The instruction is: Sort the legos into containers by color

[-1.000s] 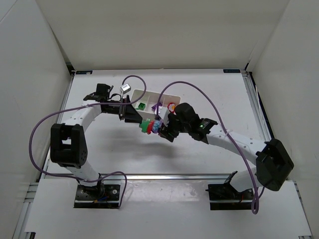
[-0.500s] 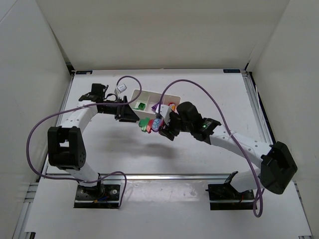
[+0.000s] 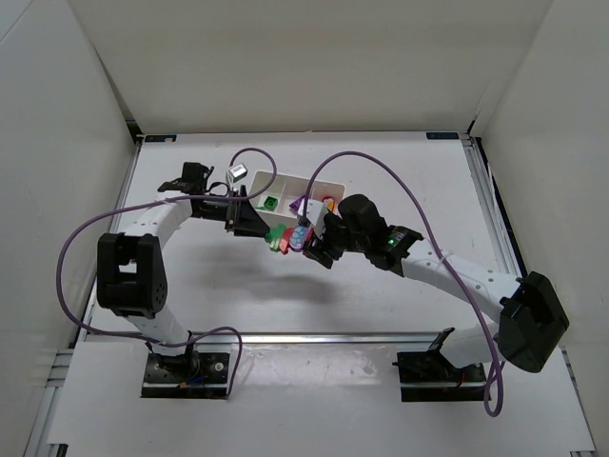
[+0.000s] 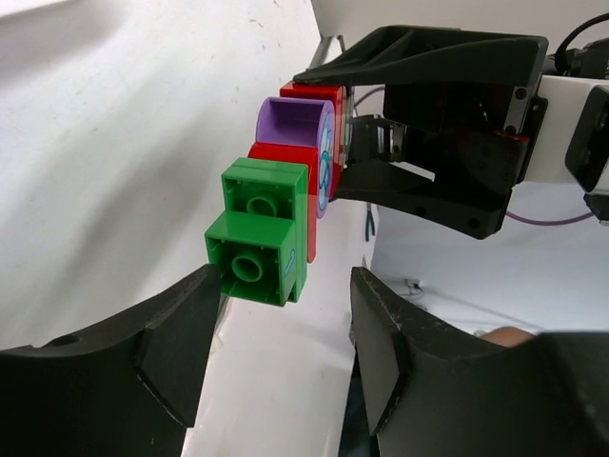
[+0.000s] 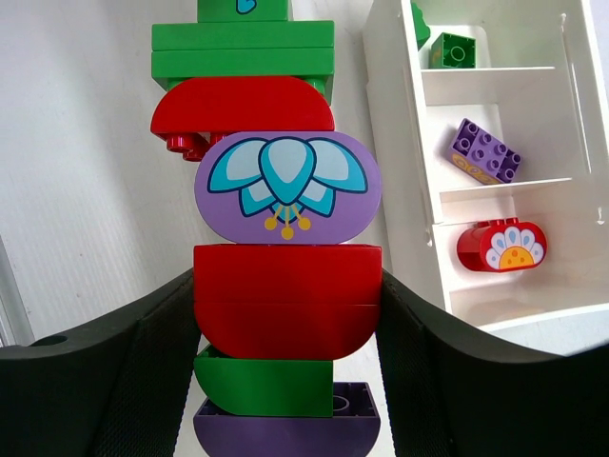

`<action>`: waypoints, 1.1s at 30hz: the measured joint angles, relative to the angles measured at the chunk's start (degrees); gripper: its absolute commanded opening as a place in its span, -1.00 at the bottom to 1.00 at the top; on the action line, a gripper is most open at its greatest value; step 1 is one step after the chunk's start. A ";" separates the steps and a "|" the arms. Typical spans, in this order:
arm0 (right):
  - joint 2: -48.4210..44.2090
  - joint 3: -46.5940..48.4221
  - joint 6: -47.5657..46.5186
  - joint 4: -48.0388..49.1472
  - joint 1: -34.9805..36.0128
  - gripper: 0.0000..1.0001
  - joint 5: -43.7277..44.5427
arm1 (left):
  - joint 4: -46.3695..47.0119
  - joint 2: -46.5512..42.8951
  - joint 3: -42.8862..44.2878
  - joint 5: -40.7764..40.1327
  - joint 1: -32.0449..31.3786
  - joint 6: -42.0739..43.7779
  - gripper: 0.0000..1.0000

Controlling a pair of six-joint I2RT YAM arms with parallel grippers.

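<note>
A joined stack of legos (image 5: pixel 276 181) of red, purple and green bricks hangs over the table. My right gripper (image 5: pixel 285 305) is shut on its lower red brick (image 5: pixel 285 295). In the left wrist view the stack ends in a green brick (image 4: pixel 259 233) just beyond my left gripper (image 4: pixel 285 328), whose jaws stand open and apart from it. The white tray (image 5: pixel 395 143) holds two green bricks (image 5: pixel 452 49), one purple brick (image 5: pixel 485 150) and one red flowered brick (image 5: pixel 502 246), each color in its own compartment. From above, the stack (image 3: pixel 288 238) floats in front of the tray (image 3: pixel 285 176).
Purple cables (image 3: pixel 362 162) loop over the tray and both arms. White walls close in the table, with metal rails (image 3: pixel 485 200) along its sides. Both arms meet at the table's middle.
My left arm swung slightly left and back, then returned toward the stack's green end. The right arm holds the stack almost still.
</note>
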 measured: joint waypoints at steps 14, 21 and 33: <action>0.00 0.02 0.20 0.11 0.00 -1.00 -0.24 | -1.09 1.68 0.00 0.42 -1.22 1.97 -0.33; 0.04 0.02 0.20 -0.02 -0.02 -1.00 0.00 | -1.51 3.74 0.17 1.60 -1.18 2.62 -0.65; -1.07 -1.29 0.09 0.87 0.04 -1.00 1.14 | -2.73 3.80 0.83 1.53 1.05 3.72 -0.80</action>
